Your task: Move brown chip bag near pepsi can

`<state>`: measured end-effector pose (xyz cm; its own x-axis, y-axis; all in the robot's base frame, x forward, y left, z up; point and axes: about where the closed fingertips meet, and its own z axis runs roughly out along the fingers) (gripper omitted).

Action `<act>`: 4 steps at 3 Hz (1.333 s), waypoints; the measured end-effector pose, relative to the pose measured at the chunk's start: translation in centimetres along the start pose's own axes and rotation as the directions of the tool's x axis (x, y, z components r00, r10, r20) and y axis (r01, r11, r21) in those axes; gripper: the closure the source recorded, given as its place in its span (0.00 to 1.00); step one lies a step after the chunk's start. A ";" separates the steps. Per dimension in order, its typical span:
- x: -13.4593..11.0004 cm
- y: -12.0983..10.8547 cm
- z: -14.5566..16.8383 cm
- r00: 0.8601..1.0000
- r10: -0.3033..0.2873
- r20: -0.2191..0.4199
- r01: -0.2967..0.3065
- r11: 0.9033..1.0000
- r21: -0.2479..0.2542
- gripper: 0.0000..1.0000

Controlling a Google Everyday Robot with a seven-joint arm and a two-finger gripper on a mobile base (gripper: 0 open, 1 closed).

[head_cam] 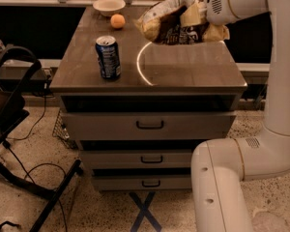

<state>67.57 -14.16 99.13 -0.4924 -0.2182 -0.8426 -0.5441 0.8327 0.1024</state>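
Camera view, claw (197, 22) clasping brown chip bag (168, 27) above table (193, 67), back-right

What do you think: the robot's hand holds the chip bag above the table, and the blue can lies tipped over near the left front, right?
Not quite. The camera view shows the pepsi can standing upright, not tipped over, near the table's left front. The hand does hold the brown chip bag above the table.
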 end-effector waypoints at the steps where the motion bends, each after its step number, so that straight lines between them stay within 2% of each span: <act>1: -0.8 -0.1 0.2 1.000 0.006 0.029 -0.006 1.000 0.000 0.75; 2: -1.3 0.0 0.6 0.999 0.006 0.048 -0.006 1.000 -0.004 0.52; 3: -1.8 0.1 1.1 0.998 0.007 0.067 -0.007 1.000 -0.010 0.20; 4: -2.0 0.2 1.4 0.997 0.008 0.074 -0.007 1.000 -0.014 0.00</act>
<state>69.40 -12.84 100.14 -0.4453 -0.1733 -0.8784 -0.5499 0.8272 0.1155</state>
